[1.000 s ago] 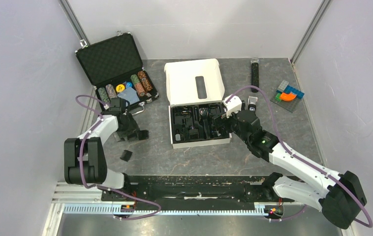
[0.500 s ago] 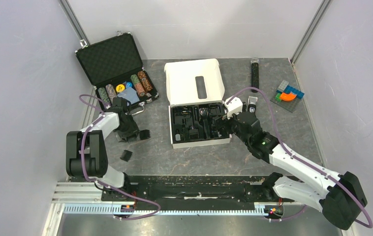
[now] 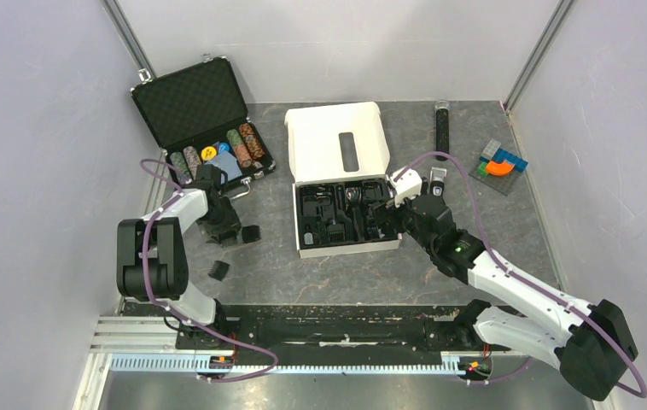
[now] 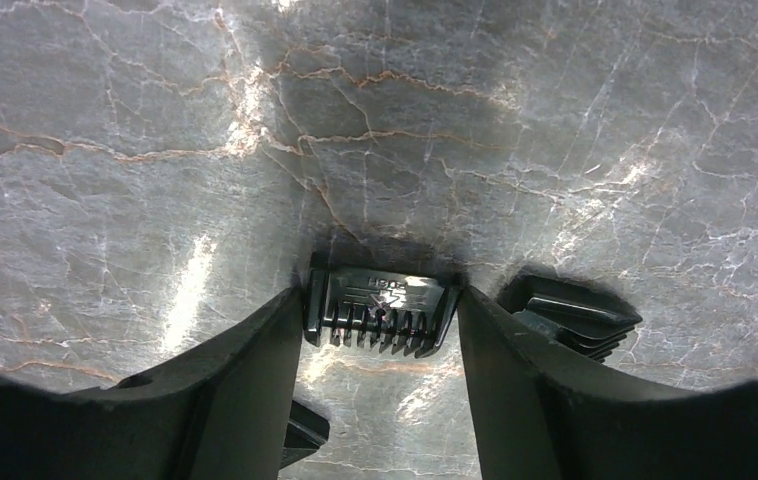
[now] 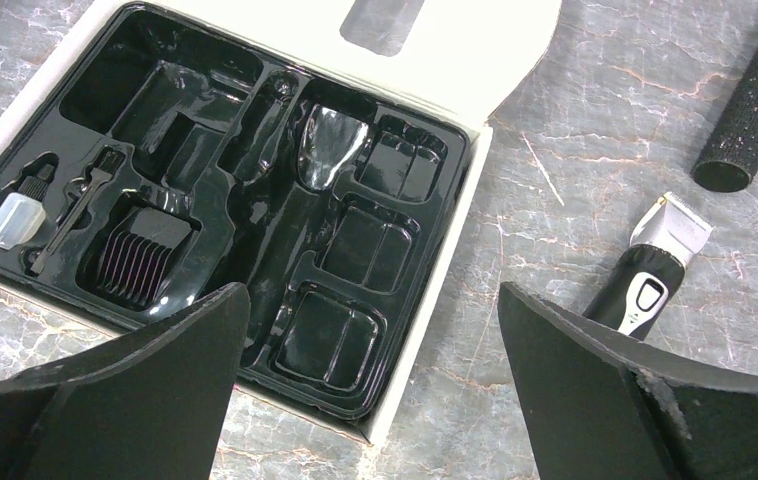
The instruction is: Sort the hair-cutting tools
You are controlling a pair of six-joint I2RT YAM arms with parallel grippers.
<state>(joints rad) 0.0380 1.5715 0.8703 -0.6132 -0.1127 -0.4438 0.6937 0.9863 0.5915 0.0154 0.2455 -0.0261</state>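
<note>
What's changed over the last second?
The left arm's elbow shifted away from the near edge; the left end effector stayed low, closing on a comb attachment. The right end effector, open by the white box, the clipper and the loose combs stayed put.

Left pincer (image 4: 381,318) closing on comb attachment (image 4: 380,298), low; right pincer (image 5: 370,300) spread wide.

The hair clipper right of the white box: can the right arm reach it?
Probably yes: the clipper lies bare on the table beside the open right gripper, nothing between them.
</note>
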